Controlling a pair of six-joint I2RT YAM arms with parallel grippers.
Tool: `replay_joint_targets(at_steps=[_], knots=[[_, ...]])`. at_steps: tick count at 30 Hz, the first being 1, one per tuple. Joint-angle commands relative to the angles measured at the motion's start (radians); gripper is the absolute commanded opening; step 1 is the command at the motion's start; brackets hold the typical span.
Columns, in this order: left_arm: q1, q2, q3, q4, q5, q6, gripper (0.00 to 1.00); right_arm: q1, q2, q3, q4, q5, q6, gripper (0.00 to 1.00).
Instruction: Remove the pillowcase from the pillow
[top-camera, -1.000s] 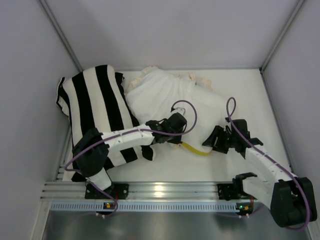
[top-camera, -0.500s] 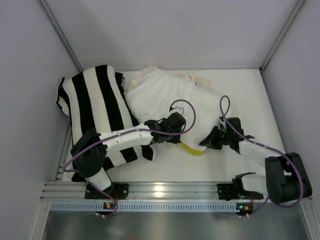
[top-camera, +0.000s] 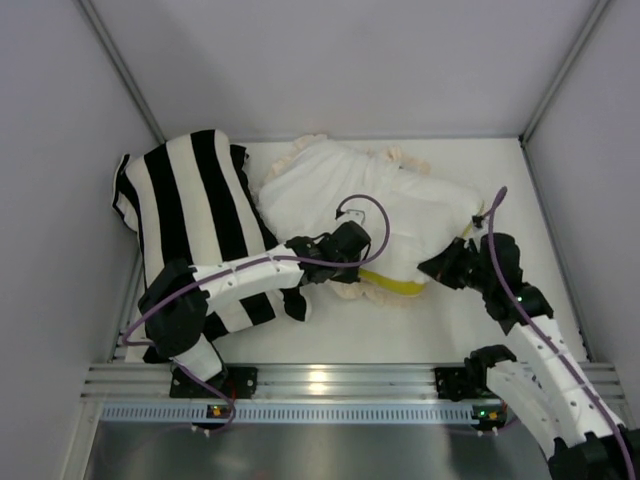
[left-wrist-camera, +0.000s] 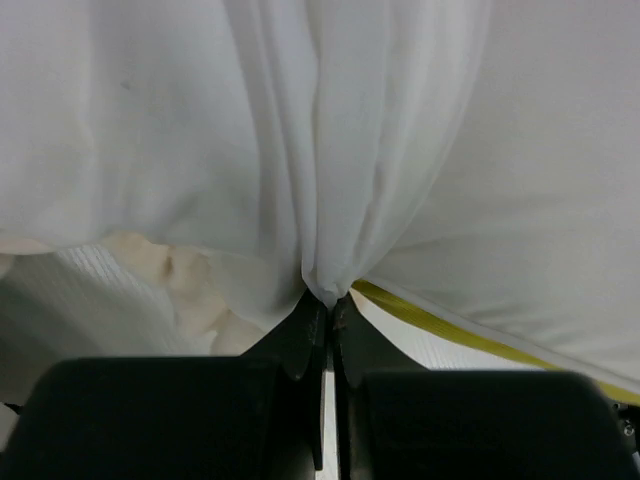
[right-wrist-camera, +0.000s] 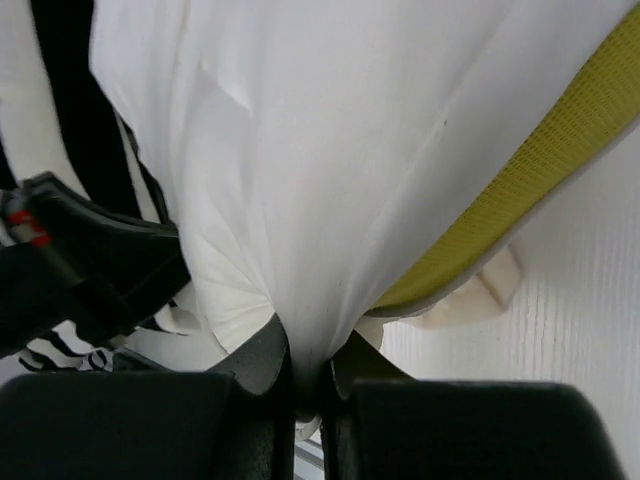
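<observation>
A: Where is the pillowcase (top-camera: 310, 185) right now?

B: Mid-worktop (top-camera: 400, 325), with its cream-white face up. It lies against the right side of the striped cushion (top-camera: 190, 200). The ruffled frill (left-wrist-camera: 185, 280) shows along its far edge and again at the near edge, just under the left arm's wrist.

A: And the pillow (right-wrist-camera: 300, 150)?

B: It is partly out, at the near right of the heap. Its yellow band (top-camera: 395, 283) lies bare along the near edge, running between the two wrists.

A: How do the jaws stand on the left gripper (left-wrist-camera: 325, 303)?

B: They are pressed together on a gathered fold of white cloth, with creases fanning up from the pinch. The frill sits just to its left and the yellow band just to its right. As far as I can tell it is the cover's cloth, though white on white makes that hard to judge.

A: And the right gripper (right-wrist-camera: 306, 372)?

B: Its jaws are also closed, pinching a bunch of the smooth white fabric right beside the yellow band — so it has the pillow itself. The two grippers sit near each other but apart, each facing the heap.
</observation>
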Motion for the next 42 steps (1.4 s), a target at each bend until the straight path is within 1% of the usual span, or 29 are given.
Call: replay_joint_targets(at_steps=[1, 3, 5, 14, 15, 18, 21, 29, 34, 36, 38, 39, 40, 41, 42], knots=[[0.014, -0.023, 0.034, -0.039, -0.023, 0.008, 0.00, 0.003, -0.128, 0.186, -0.130, 0.171, -0.042, 0.00], [0.018, -0.020, 0.031, -0.039, -0.026, 0.002, 0.00, 0.003, -0.162, 0.272, -0.185, 0.203, -0.057, 0.00], [0.021, -0.020, 0.025, -0.039, -0.028, -0.001, 0.00, 0.003, -0.170, 0.323, -0.251, 0.235, -0.076, 0.00], [0.040, -0.029, 0.011, -0.039, -0.043, -0.014, 0.00, 0.003, -0.193, 0.563, -0.376, 0.289, -0.088, 0.00], [0.040, -0.029, 0.008, -0.039, -0.043, -0.015, 0.00, 0.003, -0.190, 0.620, -0.399, 0.324, -0.094, 0.00], [0.043, -0.026, -0.001, -0.036, -0.037, -0.021, 0.00, 0.003, -0.176, 0.720, -0.442, 0.392, -0.129, 0.00], [0.043, -0.020, -0.010, -0.029, -0.026, -0.026, 0.00, 0.003, -0.168, 0.787, -0.463, 0.450, -0.153, 0.00], [0.043, -0.028, -0.029, -0.017, 0.004, -0.026, 0.00, 0.003, -0.144, 0.900, -0.500, 0.548, -0.195, 0.00], [0.043, -0.046, -0.032, -0.006, 0.026, -0.014, 0.00, 0.003, -0.147, 0.903, -0.502, 0.614, -0.219, 0.00], [0.043, -0.048, -0.035, -0.002, 0.043, -0.009, 0.07, 0.003, -0.145, 0.886, -0.508, 0.630, -0.220, 0.00], [0.041, -0.057, -0.033, -0.002, 0.056, -0.005, 0.18, 0.003, -0.144, 0.860, -0.511, 0.634, -0.219, 0.00], [0.041, -0.060, -0.033, -0.002, 0.070, 0.000, 0.37, 0.005, -0.142, 0.851, -0.511, 0.642, -0.215, 0.00], [0.041, -0.067, -0.036, -0.003, 0.076, 0.002, 0.46, 0.003, -0.141, 0.841, -0.512, 0.647, -0.214, 0.00], [0.040, -0.092, -0.044, -0.003, 0.079, 0.003, 0.53, 0.003, -0.136, 0.826, -0.514, 0.653, -0.212, 0.00], [0.040, -0.107, -0.050, -0.003, 0.078, 0.003, 0.64, 0.003, -0.135, 0.820, -0.516, 0.656, -0.211, 0.00]])
